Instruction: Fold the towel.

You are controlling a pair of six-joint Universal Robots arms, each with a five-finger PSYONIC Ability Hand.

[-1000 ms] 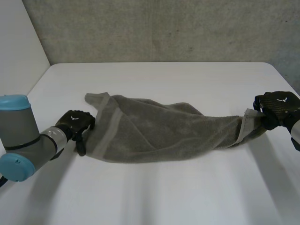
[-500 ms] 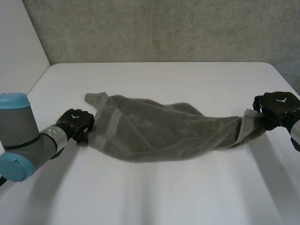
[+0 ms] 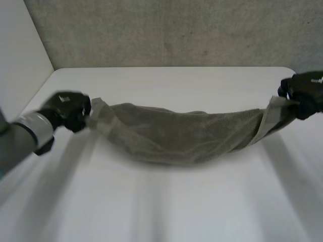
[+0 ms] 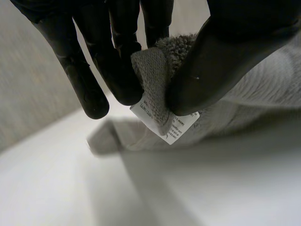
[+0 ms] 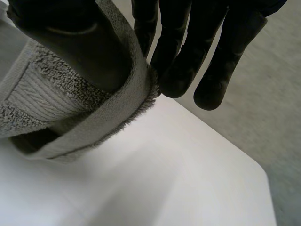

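both hands have just risen: the left hand pinches the towel's left corner between thumb and fingers, the right hand pinches the opposite end, and the towel now sags stretched between them over the table, ready for folding.

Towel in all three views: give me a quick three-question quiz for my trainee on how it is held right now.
1. True or false: the left hand pinches the towel beside its white label.
2. The towel's middle: A) lies folded flat, B) sags between both hands, C) is bunched in one hand.
3. Which part of the towel does the right hand pinch?
Key: 1 true; 2 B; 3 the hem at one end, between thumb and fingers.
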